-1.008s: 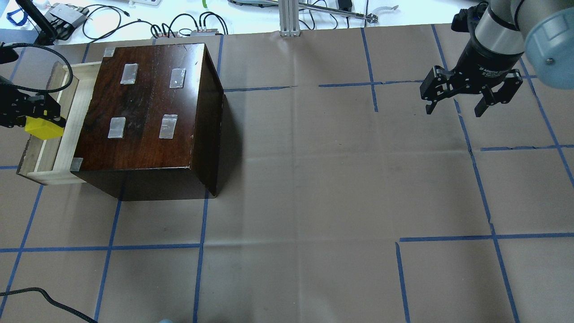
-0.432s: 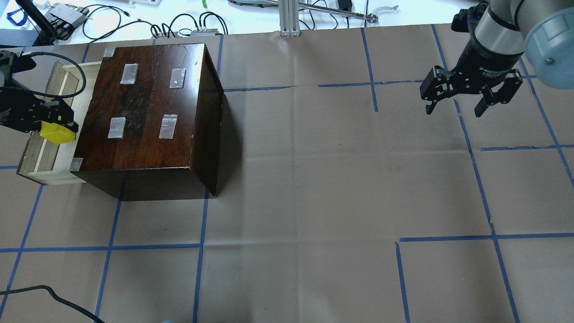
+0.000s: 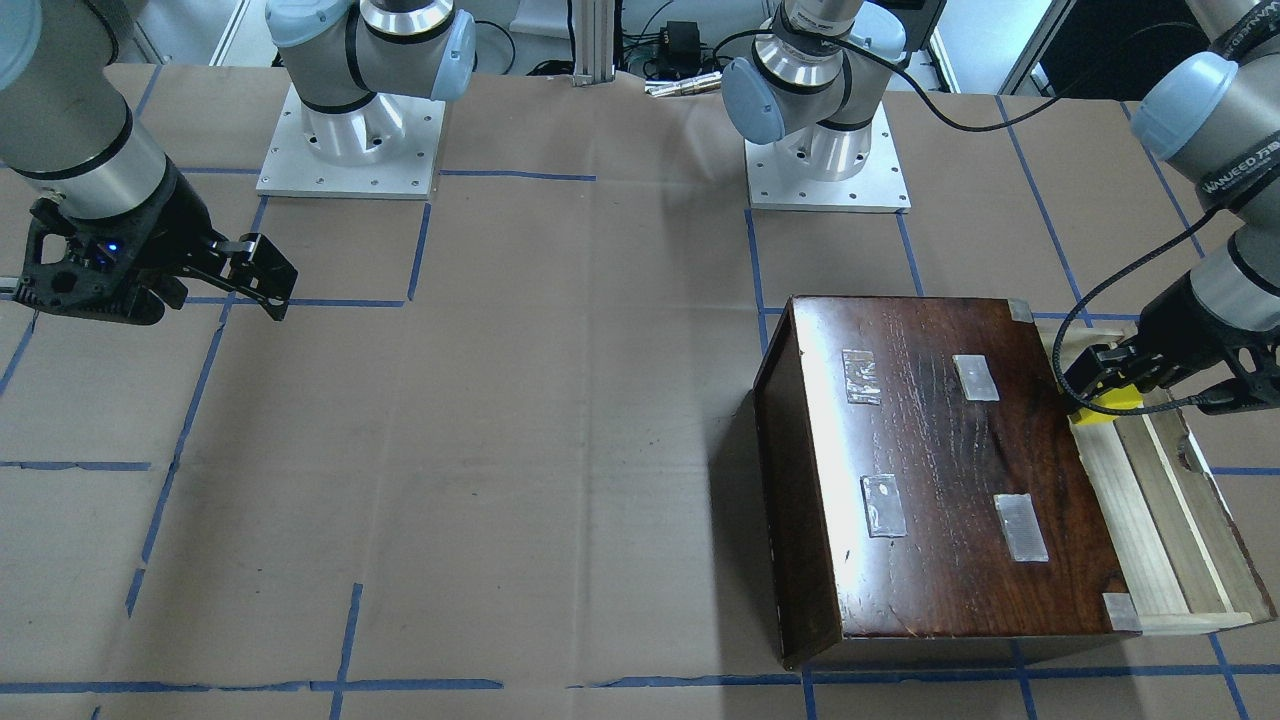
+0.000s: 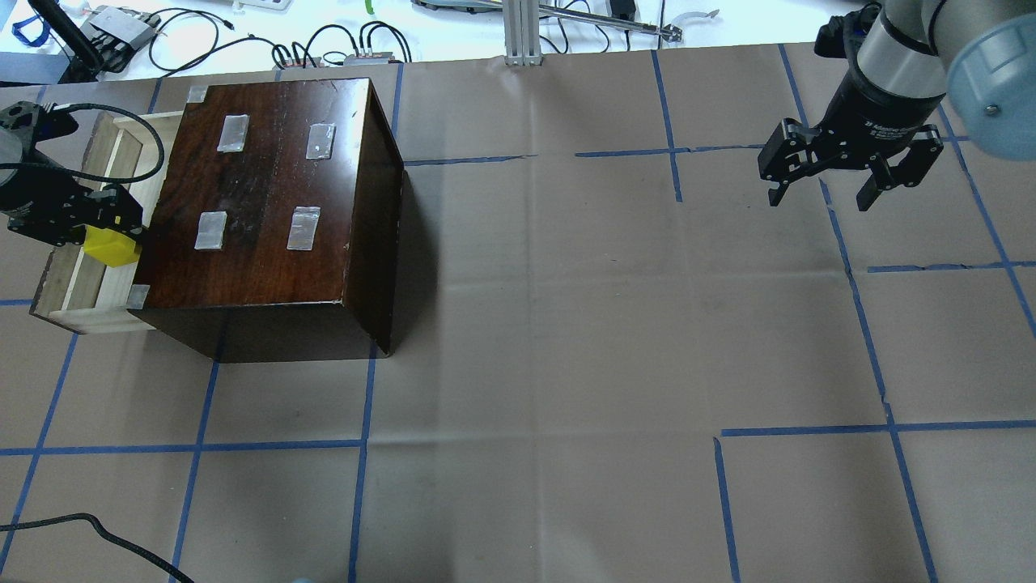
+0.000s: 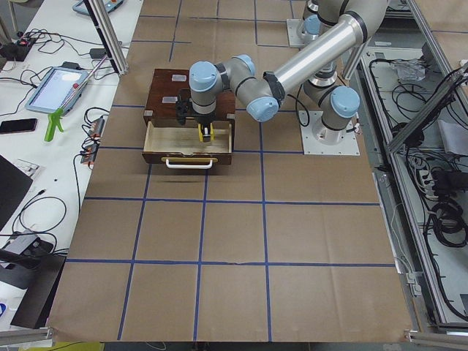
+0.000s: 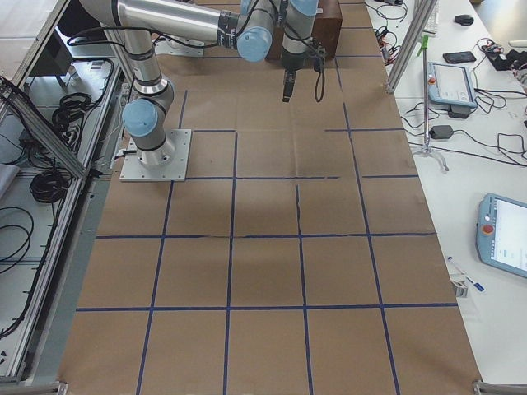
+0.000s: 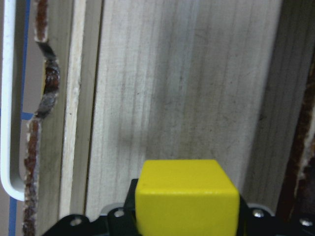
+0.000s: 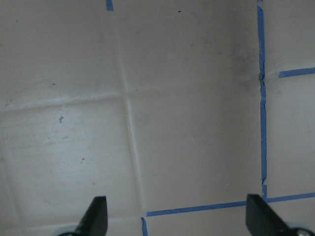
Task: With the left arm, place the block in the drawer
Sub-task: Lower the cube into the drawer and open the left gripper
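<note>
Bright yellow block (image 4: 113, 249), clamped in the left claw (image 4: 104, 231), is brought further over the pale wooden drawer (image 7: 187, 88); release is due

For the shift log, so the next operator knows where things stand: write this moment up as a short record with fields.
block: yellow, gripped in the left pincer, over the drawer's floor, close to the box
drawer: pulled out of the dark box, pale wood floor showing
left pincer: shut on the block
right pincer: open, holding nothing, above the table, far from the box
task stage: block not yet released; whether it touches the drawer floor cannot be told
</note>
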